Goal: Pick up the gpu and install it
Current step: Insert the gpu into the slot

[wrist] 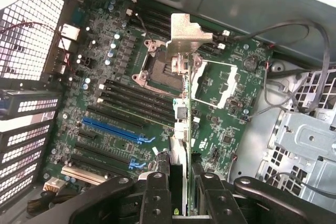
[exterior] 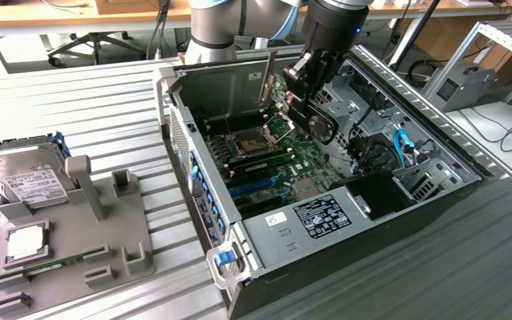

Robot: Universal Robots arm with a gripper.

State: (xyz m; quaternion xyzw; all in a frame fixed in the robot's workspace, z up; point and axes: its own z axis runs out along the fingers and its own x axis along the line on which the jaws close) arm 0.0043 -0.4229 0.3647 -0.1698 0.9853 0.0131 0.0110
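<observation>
The hand [exterior: 311, 93] hangs inside the open computer case [exterior: 265, 230] with its fingers [wrist: 157, 192] drawn in to a narrow gap and pinched on the gpu [exterior: 324, 127], one finger on each flat face of the card. The card hangs directly beneath the hand and clear of the motherboard [wrist: 121, 103], so it is carried rather than seated. The wrist view looks down along the card's thin edge [wrist: 182, 114] from between the fingers, and the silver end bracket [wrist: 186, 35] with its bent tab stands at the end farthest from the hand. Below and beyond the fingertips lie the CPU socket [wrist: 157, 66], the rows of dark slots and, off to one side of the card's line, the long blue slot [wrist: 113, 129]. I cannot tell which slot the card's lower edge is lined up over. By its look the gpu should be light and stiff, a rigid board that will not sag in the grip. It is also likely fragile, because the round black fan and small soldered parts would not take squeezing and the connector edge should be left bare. The best hold seems to be the one shown, across the flat faces near the upper edge, away from the fan hub. A thin card could twist between smooth pads if it meets resistance. Well apart from the hand, on the slatted surface [exterior: 87, 107] outside the case, a grey holder [exterior: 69, 253] carries a hard drive [exterior: 25, 177].
</observation>
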